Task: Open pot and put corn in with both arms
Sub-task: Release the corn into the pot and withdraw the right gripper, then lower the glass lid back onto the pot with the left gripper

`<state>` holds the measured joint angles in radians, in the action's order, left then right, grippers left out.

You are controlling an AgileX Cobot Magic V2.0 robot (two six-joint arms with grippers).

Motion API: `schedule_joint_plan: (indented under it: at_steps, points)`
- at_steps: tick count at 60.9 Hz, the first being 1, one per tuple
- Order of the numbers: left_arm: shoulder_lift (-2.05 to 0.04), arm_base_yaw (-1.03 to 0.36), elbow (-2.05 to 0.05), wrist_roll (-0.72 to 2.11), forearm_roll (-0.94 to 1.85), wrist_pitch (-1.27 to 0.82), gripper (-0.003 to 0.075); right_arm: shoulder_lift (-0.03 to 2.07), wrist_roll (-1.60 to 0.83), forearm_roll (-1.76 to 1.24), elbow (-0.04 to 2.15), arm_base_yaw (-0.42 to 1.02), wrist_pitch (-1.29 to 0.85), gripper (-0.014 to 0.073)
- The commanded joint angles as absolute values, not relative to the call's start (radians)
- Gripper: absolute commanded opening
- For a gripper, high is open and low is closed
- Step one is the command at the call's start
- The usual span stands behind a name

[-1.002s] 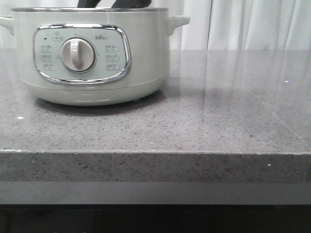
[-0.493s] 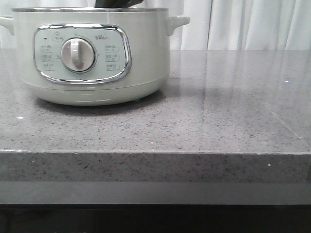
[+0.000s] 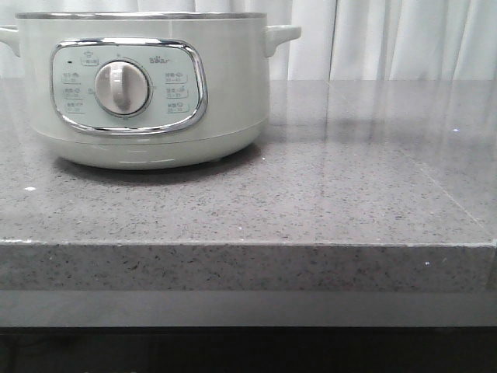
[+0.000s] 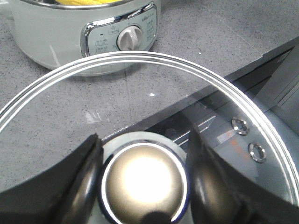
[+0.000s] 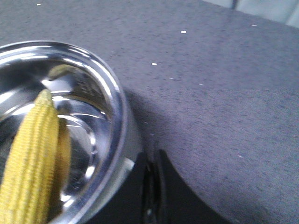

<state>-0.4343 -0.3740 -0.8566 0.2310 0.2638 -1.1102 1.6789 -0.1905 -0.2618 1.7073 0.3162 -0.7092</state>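
The pale grey-green pot stands on the grey counter at the left, its dial panel facing the front camera. It has no lid on. The yellow corn lies inside its shiny steel bowl; a bit of yellow also shows in the left wrist view. My left gripper is shut on the knob of the glass lid and holds it off the pot, over the counter's front edge. My right gripper is shut and empty, just outside the pot's rim.
The grey speckled counter stretches to the right of the pot. Its front edge runs across the front view. White curtains hang behind. A dark cabinet face with metal rings lies below the counter.
The dark gripper that stood above the pot's rim in the front view has risen out of that view. The pot has shifted very slightly.
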Motion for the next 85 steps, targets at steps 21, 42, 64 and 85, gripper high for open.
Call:
schedule_joint_plan:
  at_steps: [21, 42, 64, 85]
  points:
    - [-0.573, -0.380, -0.969, 0.238, 0.293, -0.948, 0.0250, 1.110, -0.227, -0.217, 1.003, 0.161, -0.284, -0.0067]
    - [-0.912, -0.380, -1.280, 0.245, 0.234, -0.932, 0.0250, 0.678, -0.226, -0.231, 0.551, 0.162, -0.198, -0.0067]
    - [-1.289, -0.380, -1.626, 0.259, 0.234, -0.882, 0.0250, 0.291, -0.226, -0.236, 0.375, 0.162, -0.216, -0.0067]
    - [-1.594, -0.380, -1.940, 0.259, 0.242, -0.915, 0.0250, 0.274, -0.226, -0.236, 0.363, 0.162, -0.214, -0.0067]
